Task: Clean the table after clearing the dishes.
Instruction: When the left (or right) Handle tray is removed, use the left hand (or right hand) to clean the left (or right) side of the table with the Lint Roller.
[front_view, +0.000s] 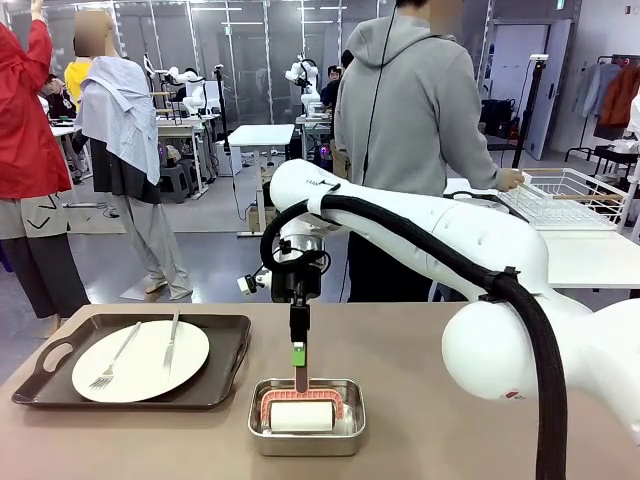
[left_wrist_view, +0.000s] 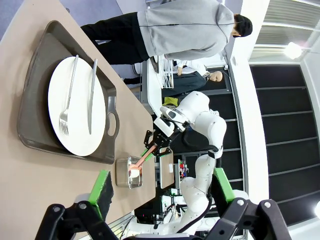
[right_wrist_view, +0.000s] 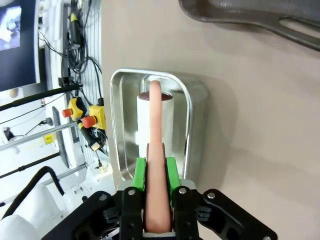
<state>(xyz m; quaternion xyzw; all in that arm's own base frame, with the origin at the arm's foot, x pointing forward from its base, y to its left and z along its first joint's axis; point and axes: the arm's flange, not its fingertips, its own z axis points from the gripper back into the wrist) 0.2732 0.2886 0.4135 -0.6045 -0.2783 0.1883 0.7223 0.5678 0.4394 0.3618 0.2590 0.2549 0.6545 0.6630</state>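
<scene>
Right gripper tight on pink roller handle above steel pan

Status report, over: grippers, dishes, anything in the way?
Right gripper shut on roller handle, roller head in steel pan. Left gripper open, holding nothing. One tray with plate, fork, knife on table, beside the pan.
</scene>
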